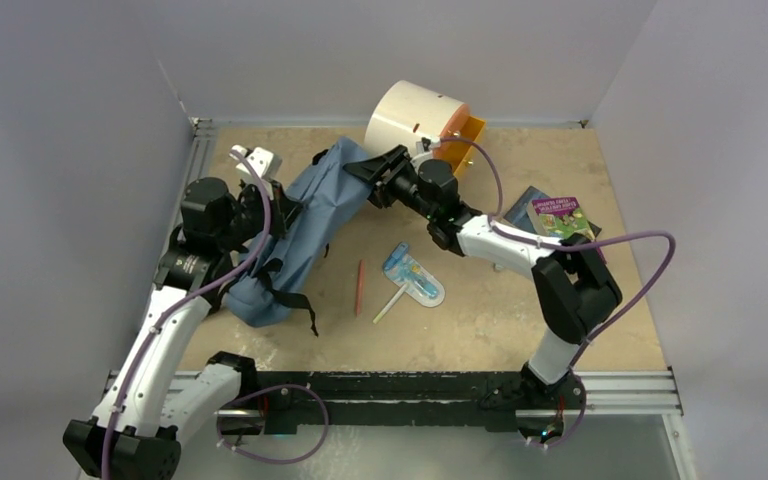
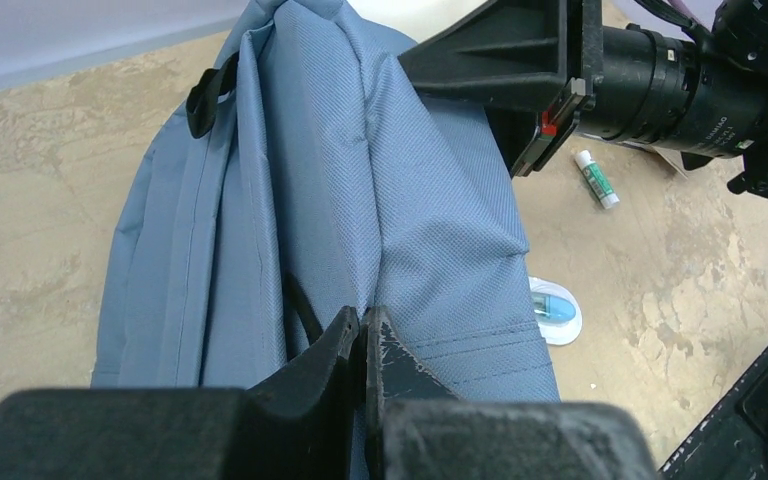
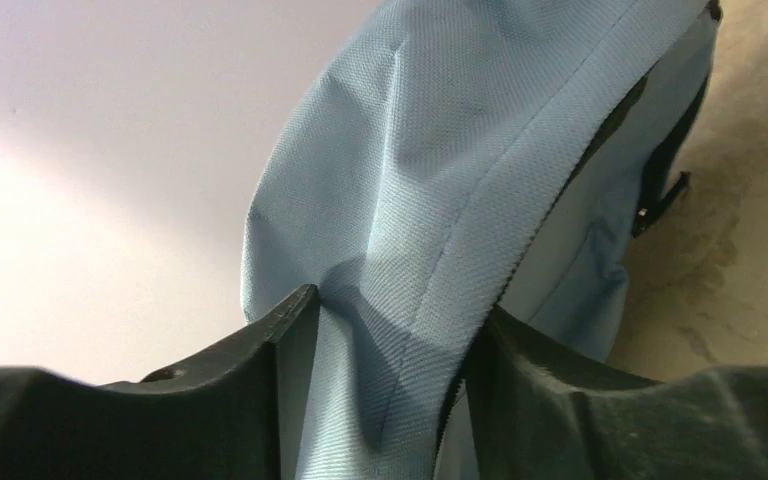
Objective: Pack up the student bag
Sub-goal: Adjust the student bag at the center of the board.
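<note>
Close to us, our left gripper (image 2: 363, 325) is clamped tight on a fold of the student bag (image 1: 305, 225). The bag is held up over the left side of the table (image 1: 520, 330). Just beside it lie a red pencil (image 1: 359, 287) and a blue packet (image 1: 415, 277). Farther back, our right gripper (image 3: 397, 305) is closing on the bag's top fold between both fingers. Behind that stands a cream round cabinet (image 1: 415, 118).
</note>
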You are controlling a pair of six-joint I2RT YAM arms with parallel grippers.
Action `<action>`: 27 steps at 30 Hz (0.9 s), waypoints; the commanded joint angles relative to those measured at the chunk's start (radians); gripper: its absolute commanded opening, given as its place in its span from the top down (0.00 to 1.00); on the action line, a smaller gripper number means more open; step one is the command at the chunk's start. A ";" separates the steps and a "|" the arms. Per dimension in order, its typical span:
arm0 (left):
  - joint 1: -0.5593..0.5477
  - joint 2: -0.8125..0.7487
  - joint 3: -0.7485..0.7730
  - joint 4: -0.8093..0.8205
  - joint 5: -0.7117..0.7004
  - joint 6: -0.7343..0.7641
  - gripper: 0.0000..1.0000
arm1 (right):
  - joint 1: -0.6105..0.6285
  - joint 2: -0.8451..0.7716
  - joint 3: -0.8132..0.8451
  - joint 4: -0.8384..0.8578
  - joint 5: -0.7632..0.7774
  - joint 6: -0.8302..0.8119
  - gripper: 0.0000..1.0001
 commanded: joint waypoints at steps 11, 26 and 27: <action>0.001 -0.078 0.207 -0.120 -0.433 -0.195 0.47 | 0.008 0.233 0.580 0.002 -0.068 -0.368 1.00; 0.001 -0.126 0.314 -0.272 -0.612 -0.218 0.35 | 0.009 0.390 1.117 -0.067 -0.056 -1.018 1.00; 0.001 -0.114 0.320 -0.281 -0.614 -0.220 0.35 | 0.008 0.384 1.110 -0.079 -0.081 -1.057 1.00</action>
